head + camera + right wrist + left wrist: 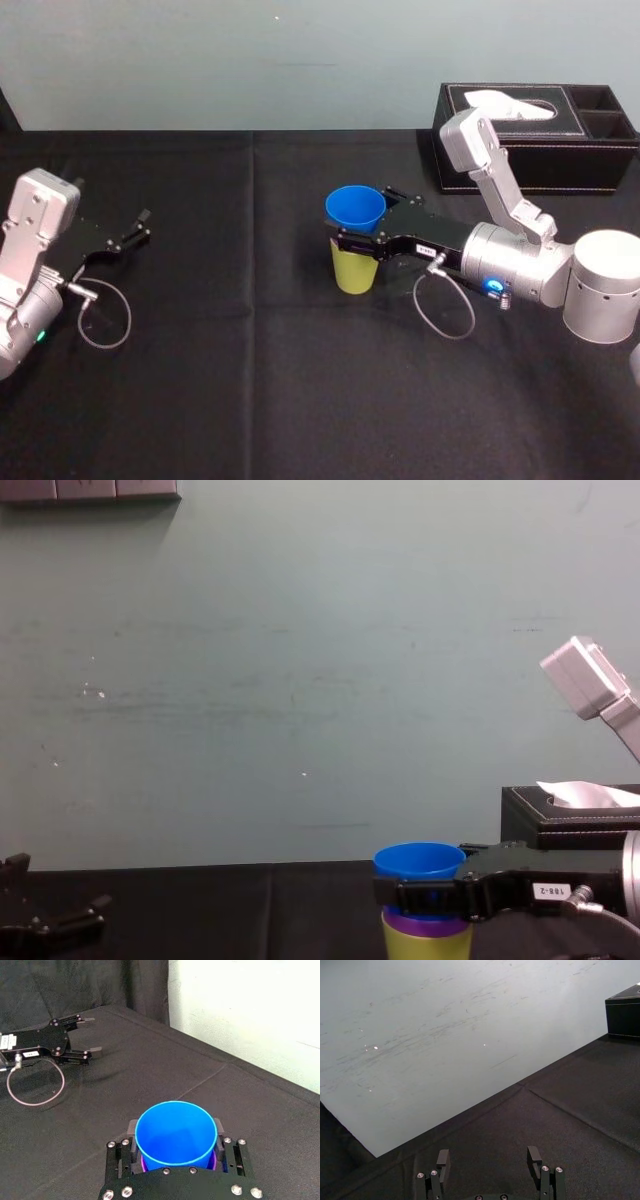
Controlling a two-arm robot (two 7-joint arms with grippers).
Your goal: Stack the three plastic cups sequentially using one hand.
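The three plastic cups stand nested in one stack mid-table. The blue cup (pixel 355 208) (pixel 175 1132) (pixel 418 862) is on top. A band of the purple cup (pixel 425 922) (pixel 213 1161) shows under it. The yellow-green cup (pixel 354 272) (pixel 425 946) is at the bottom, on the black cloth. My right gripper (pixel 362 218) (pixel 175 1127) (pixel 402 890), the hand with the white label, reaches in from the right. Its fingers lie against both sides of the blue cup just below the rim. My left gripper (pixel 140 225) (pixel 488 1155) (pixel 94 1035) rests open at the far left, holding nothing.
A black tissue box (pixel 540 130) (pixel 570 820) (pixel 624 1015) stands at the back right, behind my right arm. A pale wall closes off the table's far edge. Bare black cloth (pixel 230 300) lies between the stack and the left gripper.
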